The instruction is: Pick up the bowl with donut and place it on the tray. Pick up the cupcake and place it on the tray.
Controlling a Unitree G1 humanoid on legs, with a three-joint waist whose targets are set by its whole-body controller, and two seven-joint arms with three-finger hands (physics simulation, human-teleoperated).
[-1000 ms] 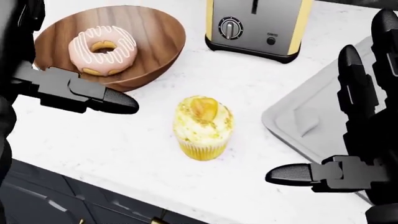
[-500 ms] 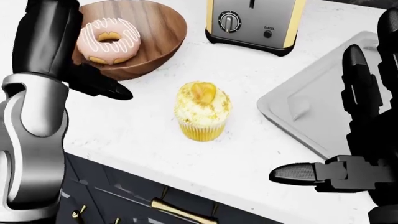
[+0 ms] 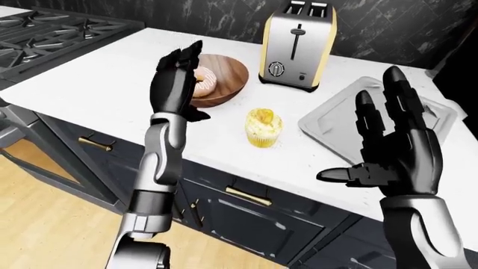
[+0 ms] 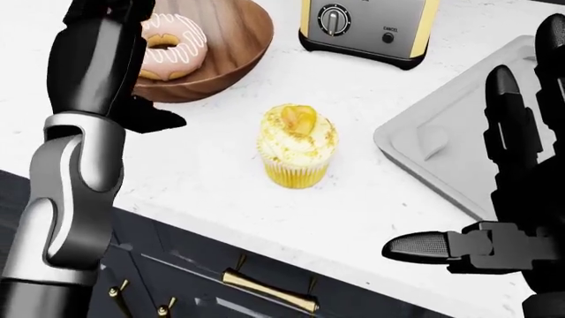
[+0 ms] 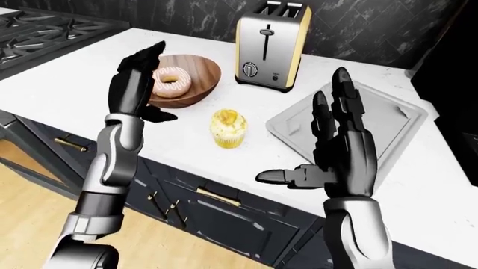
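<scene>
you are at the first step, the reach for the bowl, and nothing is lifted yet. your left hand (image 3: 176,84) is raised upright just beside the wooden bowl (image 5: 195,84), at the bowl's left in the right-eye view, with its fingers held together and closed on nothing. i cannot tell from these views whether any finger touches the rim. the pink donut (image 4: 172,46) lies inside the bowl, partly hidden by that hand in the head view. the cupcake (image 4: 297,146) stands upright on the white counter (image 3: 97,89), near the bowl and apart from it, between the bowl and the grey tray (image 5: 388,120). the tray is bare and sits at the right of the views, beside the toaster (image 3: 297,47). your right hand (image 5: 340,151) hovers open, palm turned inward, over the counter edge below the tray, holding nothing.

the next move probably calls for lowering the left hand so its fingers hook the near rim, with the thumb under or outside the wall. keep the bowl level so the donut stays in, and carry it past the cupcake without knocking it.
</scene>
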